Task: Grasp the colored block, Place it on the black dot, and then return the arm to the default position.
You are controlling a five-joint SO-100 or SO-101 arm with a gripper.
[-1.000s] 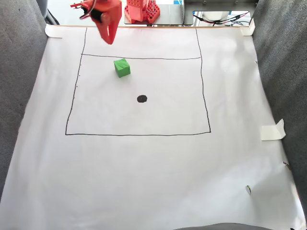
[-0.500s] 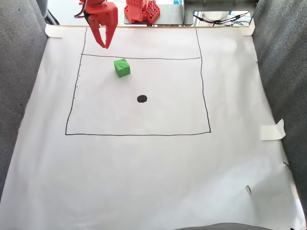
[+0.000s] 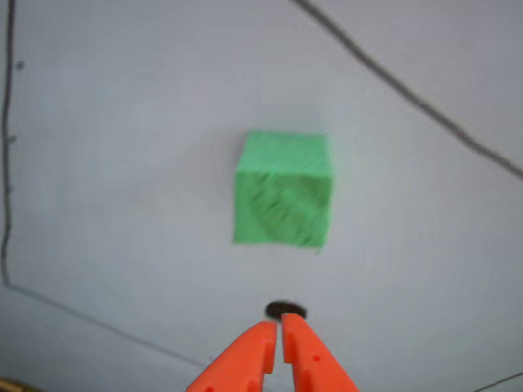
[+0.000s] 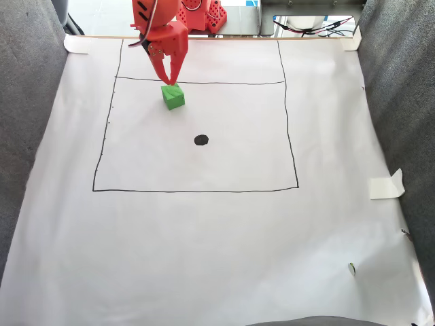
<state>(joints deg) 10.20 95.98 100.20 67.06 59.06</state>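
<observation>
The gripper (image 4: 169,80), fingers together, hangs over the far edge of the green block (image 4: 173,96), which sits far-left of the black dot (image 4: 201,140). Descending without opening would shove the block aside.

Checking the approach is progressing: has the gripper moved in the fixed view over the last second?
Yes. The gripper swung rightward and down the picture, past the drawn line, toward the green cube.
</observation>
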